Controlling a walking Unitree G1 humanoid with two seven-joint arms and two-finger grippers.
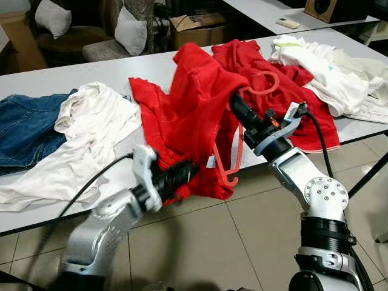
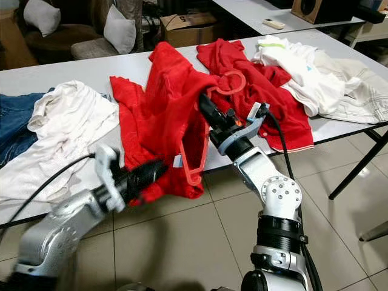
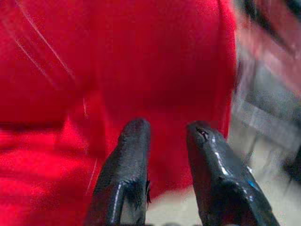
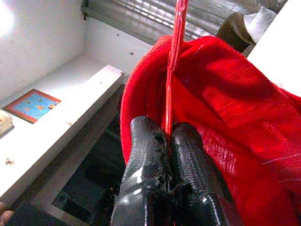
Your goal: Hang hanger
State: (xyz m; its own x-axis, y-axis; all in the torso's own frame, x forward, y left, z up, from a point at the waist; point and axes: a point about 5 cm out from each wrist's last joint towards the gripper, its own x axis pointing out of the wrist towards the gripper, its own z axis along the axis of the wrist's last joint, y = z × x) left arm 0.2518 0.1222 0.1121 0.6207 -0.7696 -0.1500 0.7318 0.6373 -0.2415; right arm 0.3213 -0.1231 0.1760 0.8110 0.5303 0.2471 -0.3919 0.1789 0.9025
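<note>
One red hanger (image 1: 233,163) is in play, pinched between the pressed-together fingers of my right end effector (image 4: 168,134), which grips its thin bar up against the red shirt (image 1: 194,115). The hanger's hook (image 1: 265,82) rises above that end effector; its lower corner hangs past the desk (image 1: 91,76) edge. My left end effector (image 3: 167,136) sits with fingers spread a little, holding nothing, right at the shirt's lower hem. On the desk I count two red garments, one white t-shirt (image 1: 85,133), one pair of jeans (image 1: 24,127) and a pile of pale clothes (image 1: 330,70).
</note>
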